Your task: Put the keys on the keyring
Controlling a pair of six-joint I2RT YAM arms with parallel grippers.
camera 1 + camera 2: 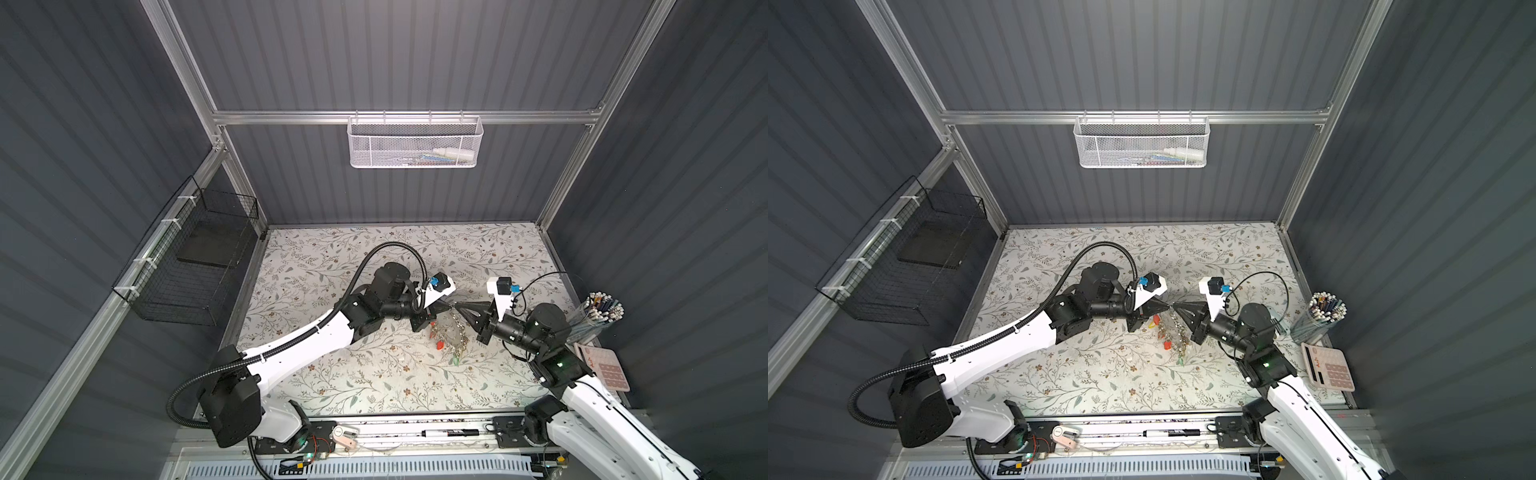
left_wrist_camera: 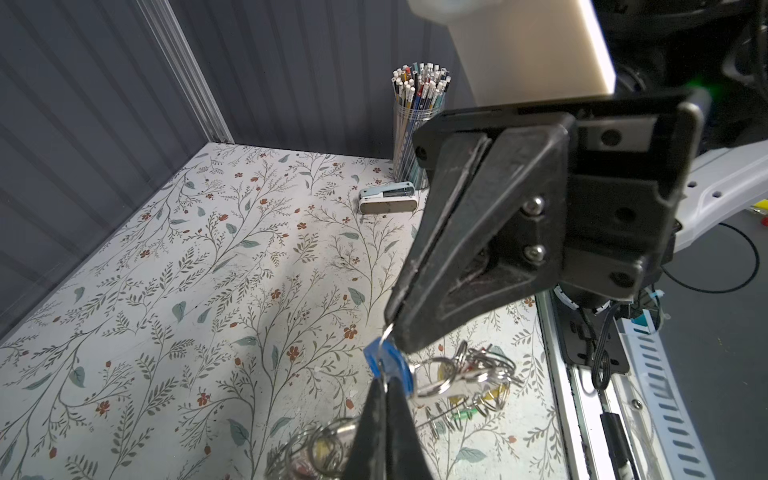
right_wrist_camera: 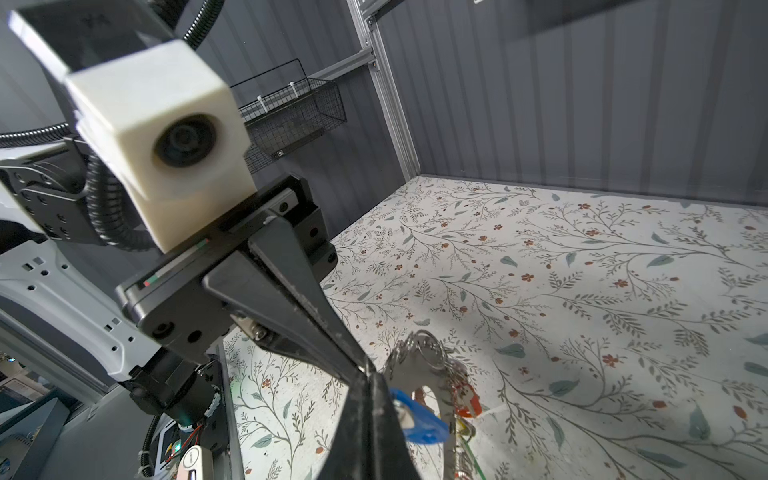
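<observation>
A white and black left arm [image 1: 299, 353] rises from the front left corner of a flower-patterned counter [image 1: 332, 257] and slants toward the middle. Its dark wrist bends level, so the left tool [image 1: 448, 305] points to the right, held above the surface. Its two tips are pressed together against the blue tag [image 3: 422, 424]. Whether they actually pinch it, I cannot tell.

At the centre, the two tools meet tip to tip in both top views. The keys [image 2: 388, 365] hang right at that meeting point, off the counter, marked by that blue tag. Just below and toward the front, the keyring [image 1: 455, 336] trails down as a tangle of silver rings, with a red tag [image 1: 439, 345] and a green tag [image 1: 457, 360] at its lower end. I cannot tell whether that end rests on the counter.

The right tool [image 1: 460, 308] points to the left, facing the left one. Its tips are closed on a thin silver loop from which the blue tag hangs. Behind it, the right arm [image 1: 598, 419] climbs from the front right corner, folds at a dark elbow and reaches back toward the middle.

Beside that elbow, at the right edge, stands a clear cup of pencils [image 1: 598, 311], with a pink calculator [image 1: 602, 370] just in front of it.
</observation>
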